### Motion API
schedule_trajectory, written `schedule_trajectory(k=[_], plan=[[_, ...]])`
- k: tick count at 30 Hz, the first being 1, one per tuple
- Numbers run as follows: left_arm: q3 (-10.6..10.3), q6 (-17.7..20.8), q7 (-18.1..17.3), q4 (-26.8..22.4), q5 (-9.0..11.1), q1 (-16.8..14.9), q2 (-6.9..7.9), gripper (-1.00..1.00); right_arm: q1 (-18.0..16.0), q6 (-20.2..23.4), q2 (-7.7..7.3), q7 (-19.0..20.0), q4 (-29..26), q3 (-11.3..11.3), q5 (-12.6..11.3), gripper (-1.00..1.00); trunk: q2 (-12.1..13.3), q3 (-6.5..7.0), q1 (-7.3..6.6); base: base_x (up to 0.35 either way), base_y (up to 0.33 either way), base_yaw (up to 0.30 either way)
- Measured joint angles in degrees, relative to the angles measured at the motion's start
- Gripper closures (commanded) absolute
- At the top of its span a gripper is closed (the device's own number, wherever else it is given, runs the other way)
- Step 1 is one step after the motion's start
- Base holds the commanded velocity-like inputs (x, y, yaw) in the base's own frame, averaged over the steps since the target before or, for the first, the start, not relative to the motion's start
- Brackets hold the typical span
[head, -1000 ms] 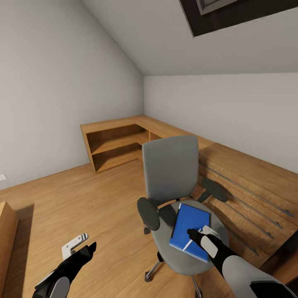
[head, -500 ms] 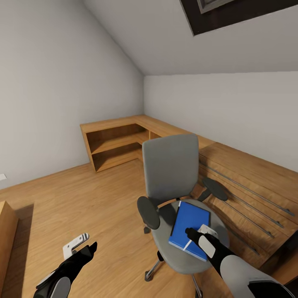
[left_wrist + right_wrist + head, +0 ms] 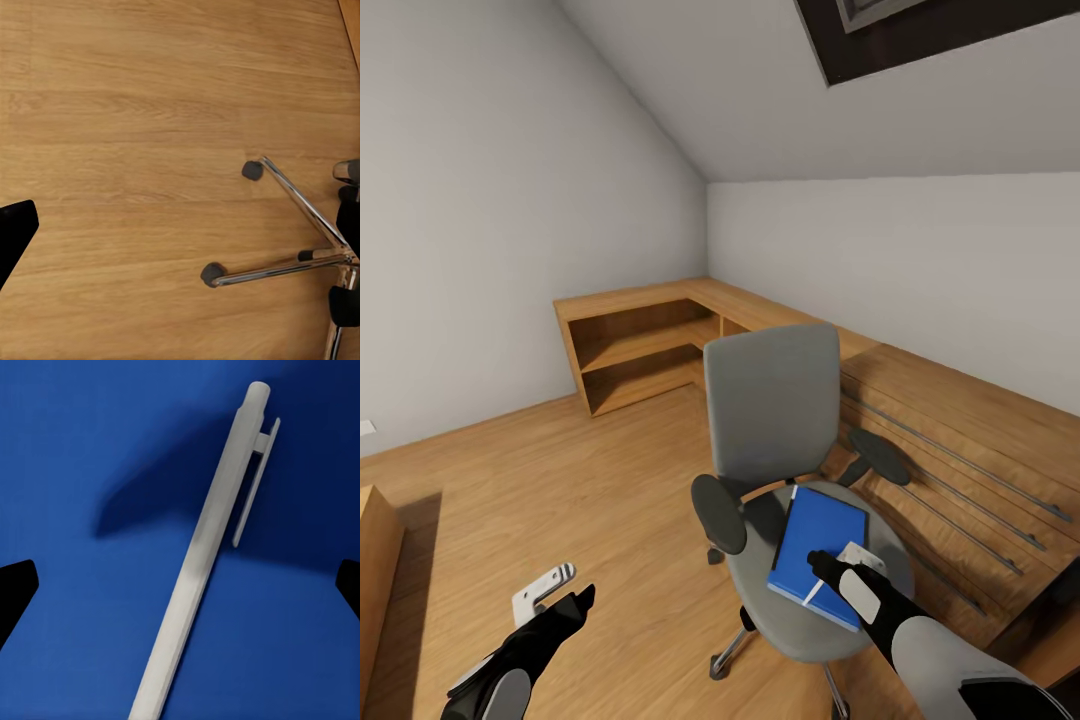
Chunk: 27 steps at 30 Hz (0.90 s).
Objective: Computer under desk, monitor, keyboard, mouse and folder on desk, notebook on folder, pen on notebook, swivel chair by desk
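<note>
Right gripper (image 3: 828,572) hangs just above the pen (image 3: 202,555), jaws spread wide: in the right wrist view one dark fingertip (image 3: 15,592) shows at each side edge, with the pen lying free between them and nothing gripped. The pen is a thin white stick with a clip near its capped end; it lies flat on the blue folder (image 3: 82,450), and a shadow falls across the blue beside it. From the head camera the pen's long axis runs diagonally, its near end at the folder's front edge and its far end under the gripper, pointing away and to the right. The folder sits on the chair (image 3: 772,400) seat, turned a little askew, its near corner close to the seat's front rim. Behind and right of the chair stands a wooden dresser (image 3: 960,420) with long bar handles. Left gripper (image 3: 560,590) is held low over bare wooden floor (image 3: 135,112), well clear of the chair; whether it is open I cannot tell.
</note>
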Motion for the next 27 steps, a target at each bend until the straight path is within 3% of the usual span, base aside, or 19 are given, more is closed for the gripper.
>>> schedule_trajectory(k=[27], plan=[[-0.1,0.2,0.0,0.0,0.0,0.0,-0.01,-1.0,0.0,0.0,-0.07,0.0,-0.8,-0.1,-0.3,-1.0,-0.8,-0.36,0.44,0.0,0.0,0.0]])
